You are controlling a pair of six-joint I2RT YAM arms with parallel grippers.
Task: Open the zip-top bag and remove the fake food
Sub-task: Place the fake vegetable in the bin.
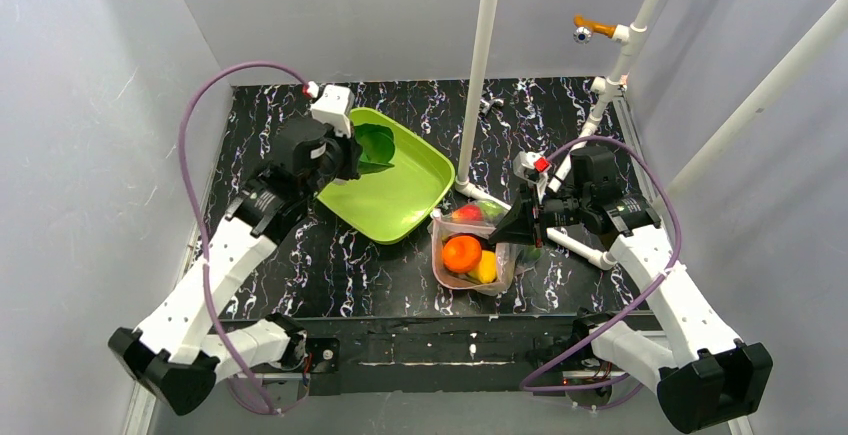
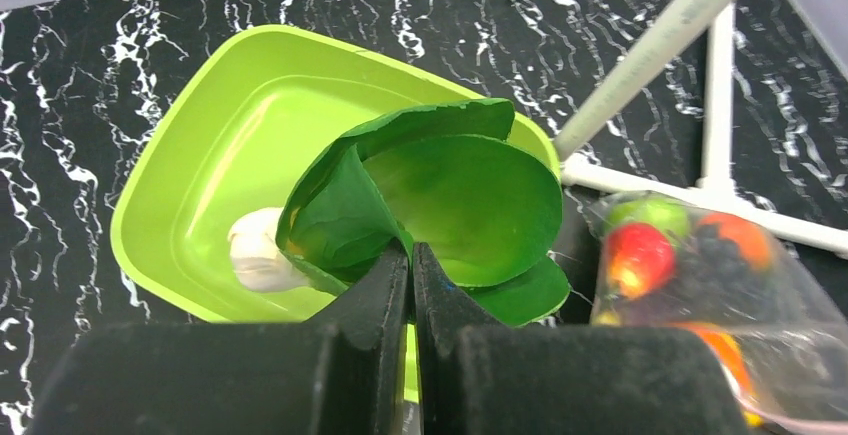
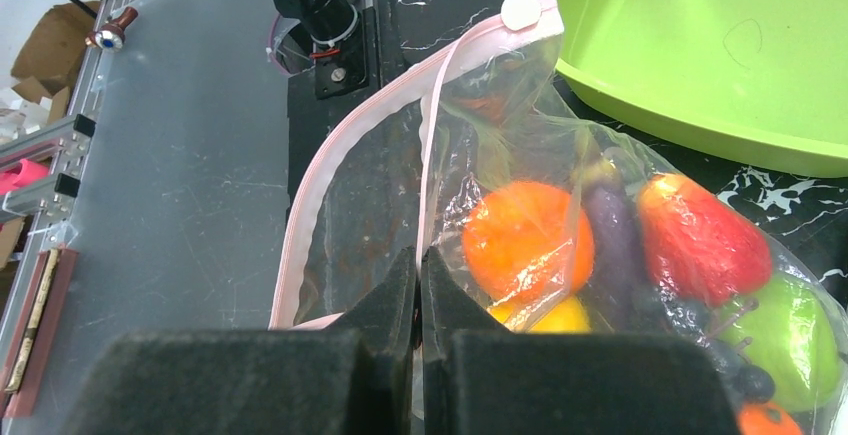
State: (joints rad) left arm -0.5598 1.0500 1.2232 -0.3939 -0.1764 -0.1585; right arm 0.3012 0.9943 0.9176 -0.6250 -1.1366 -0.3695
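Observation:
My left gripper [image 2: 411,250] is shut on a leaf of the leafy green [image 2: 450,195], holding it over the lime-green tray [image 2: 190,145]; its white stalk [image 2: 255,250] points into the tray. From above, this gripper [image 1: 352,160] and the leafy green [image 1: 376,145] hang at the tray's [image 1: 400,210] far left rim. The zip-top bag [image 1: 470,255] stands right of the tray, mouth open. My right gripper [image 3: 419,253] is shut on its pink zip strip [image 3: 340,145]. Inside lie an orange [image 3: 525,240], lemon [image 3: 560,317], eggplant [image 3: 612,235], red fruit [image 3: 700,240] and green apple [image 3: 790,325].
A white pipe post [image 1: 482,75] rises just behind the bag, with a pipe frame [image 1: 585,245] running along the table to the right. Grey walls close in the black marbled table [image 1: 330,265] on three sides. The tray's rim [image 3: 690,140] lies close beside the bag.

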